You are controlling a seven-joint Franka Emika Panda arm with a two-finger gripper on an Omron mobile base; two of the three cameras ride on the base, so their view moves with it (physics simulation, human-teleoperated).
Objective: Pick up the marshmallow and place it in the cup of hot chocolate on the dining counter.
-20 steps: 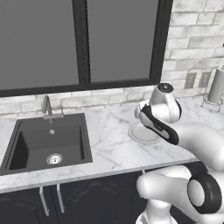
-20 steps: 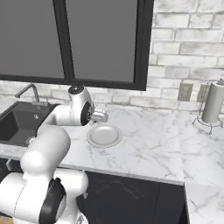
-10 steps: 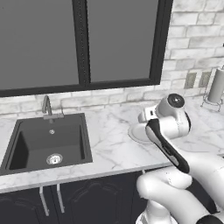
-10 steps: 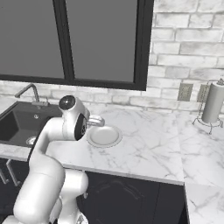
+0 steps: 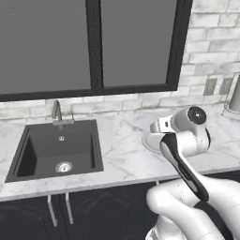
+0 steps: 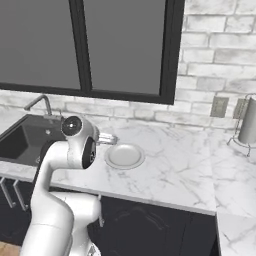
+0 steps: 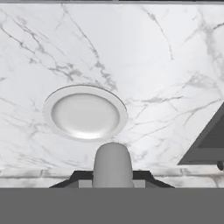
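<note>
Marshmallow (image 7: 112,164) clamped between closed fingers above plate (image 7: 85,113) on tabletop (image 7: 144,57); risk: small piece slips out during swing toward cup, given thin grip.

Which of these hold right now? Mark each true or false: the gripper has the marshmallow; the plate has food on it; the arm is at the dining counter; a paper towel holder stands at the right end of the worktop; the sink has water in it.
1. The gripper holds the marshmallow. True: the pale stub sits clamped between the finger tips in the hand view.
2. The plate has food on it. False: it lies bare on the marble worktop.
3. The arm is at the dining counter. False: it is over the worktop with the black sink, below the window.
4. A paper towel holder stands at the right end. True.
5. The sink has water in it. False: the basin looks dry, drain showing.
</note>
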